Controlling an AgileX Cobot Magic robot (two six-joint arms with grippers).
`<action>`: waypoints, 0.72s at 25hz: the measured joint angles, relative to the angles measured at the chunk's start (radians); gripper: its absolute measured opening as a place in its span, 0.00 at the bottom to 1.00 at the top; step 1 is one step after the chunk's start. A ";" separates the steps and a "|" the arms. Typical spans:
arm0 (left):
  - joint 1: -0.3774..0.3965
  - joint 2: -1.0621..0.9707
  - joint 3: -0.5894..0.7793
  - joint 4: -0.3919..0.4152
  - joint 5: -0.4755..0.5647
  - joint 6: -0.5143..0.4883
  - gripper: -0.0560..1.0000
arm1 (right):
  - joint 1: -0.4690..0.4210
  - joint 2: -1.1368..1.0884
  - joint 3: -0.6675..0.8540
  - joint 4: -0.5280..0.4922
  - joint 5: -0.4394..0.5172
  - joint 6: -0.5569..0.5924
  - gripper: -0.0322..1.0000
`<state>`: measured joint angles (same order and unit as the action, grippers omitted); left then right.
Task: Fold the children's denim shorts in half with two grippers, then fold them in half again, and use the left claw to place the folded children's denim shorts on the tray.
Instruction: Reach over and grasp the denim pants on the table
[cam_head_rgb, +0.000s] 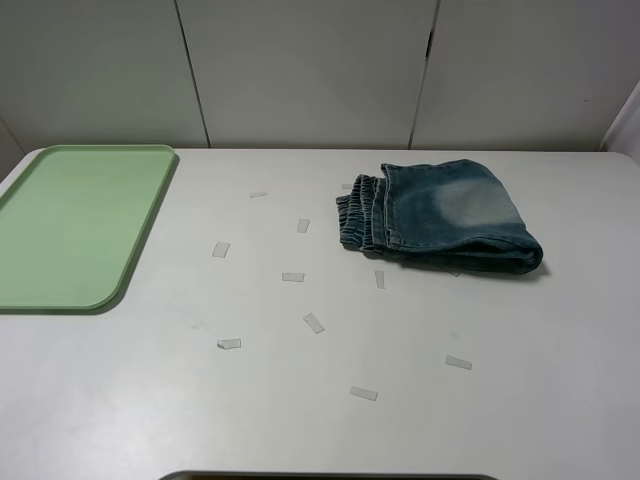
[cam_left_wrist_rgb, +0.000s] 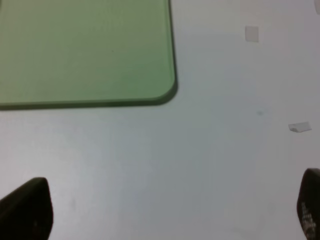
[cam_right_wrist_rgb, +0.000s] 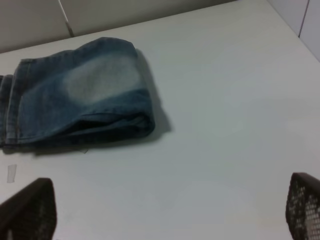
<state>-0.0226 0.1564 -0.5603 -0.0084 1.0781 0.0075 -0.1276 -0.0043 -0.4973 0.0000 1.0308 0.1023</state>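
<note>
From the high view, the denim shorts (cam_head_rgb: 440, 218) are seen folded up on the right side of the white table (cam_head_rgb: 300, 430). Their gathered waistband (cam_head_rgb: 358, 222) is turned toward the middle of the table. The green tray (cam_head_rgb: 60, 230) is laid flat at the left edge, well apart from the shorts. Small clear bits of tape (cam_head_rgb: 314, 322) are scattered on the table between them.

In the left wrist view, a round corner of the tray is seen. The left gripper (cam_left_wrist_rgb: 165, 210) is held over the table near that corner. Its fingers (cam_left_wrist_rgb: 25, 210) are spread wide apart, and nothing is gripped.

In the right wrist view, the right gripper (cam_right_wrist_rgb: 165, 212) is held over the table near the shorts. Its fingers are spread wide apart too. The shorts are not touched by them.
</note>
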 joint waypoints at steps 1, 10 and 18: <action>0.000 0.055 -0.028 -0.001 0.001 0.001 0.98 | 0.000 0.000 0.000 0.000 0.000 0.000 0.70; -0.011 0.479 -0.220 -0.005 -0.032 0.032 0.98 | 0.000 0.000 0.000 0.000 0.000 0.000 0.70; -0.084 0.720 -0.295 -0.006 -0.159 0.024 0.98 | 0.000 0.000 0.000 0.000 0.000 0.000 0.70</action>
<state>-0.1065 0.8760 -0.8552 -0.0148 0.9187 0.0311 -0.1276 -0.0043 -0.4973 0.0000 1.0308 0.1023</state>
